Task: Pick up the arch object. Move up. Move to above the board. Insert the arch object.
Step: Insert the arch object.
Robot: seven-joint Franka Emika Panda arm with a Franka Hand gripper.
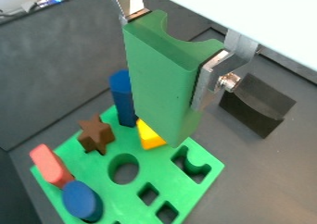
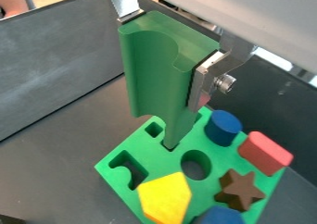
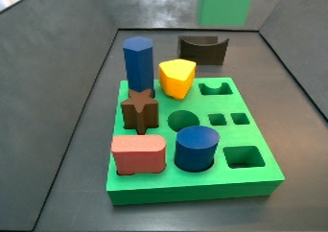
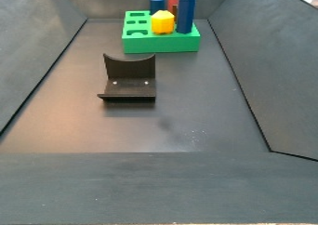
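My gripper (image 1: pixel 168 52) is shut on the arch object (image 1: pixel 161 89), a tall green block with a curved cut-out at its upper end. Both wrist views show a silver finger (image 2: pixel 209 80) pressed on each side of the block (image 2: pixel 155 80). The block hangs upright in the air over the board (image 1: pixel 205 177), near the arch-shaped hole (image 1: pixel 188 158), and does not touch it. In a side view only the green block (image 3: pixel 227 6) shows, at the top edge, beyond the board (image 3: pixel 193 193). The other side view shows the board (image 4: pixel 162 45) far off, with gripper and block out of frame.
On the board stand a blue hexagonal prism (image 3: pixel 137 61), a yellow piece (image 3: pixel 177 78), a brown star (image 3: pixel 140 109), a red block (image 3: pixel 138 153) and a blue cylinder (image 3: pixel 197 148). The dark fixture (image 3: pixel 202 49) stands on the floor beside the board. Grey walls enclose the floor.
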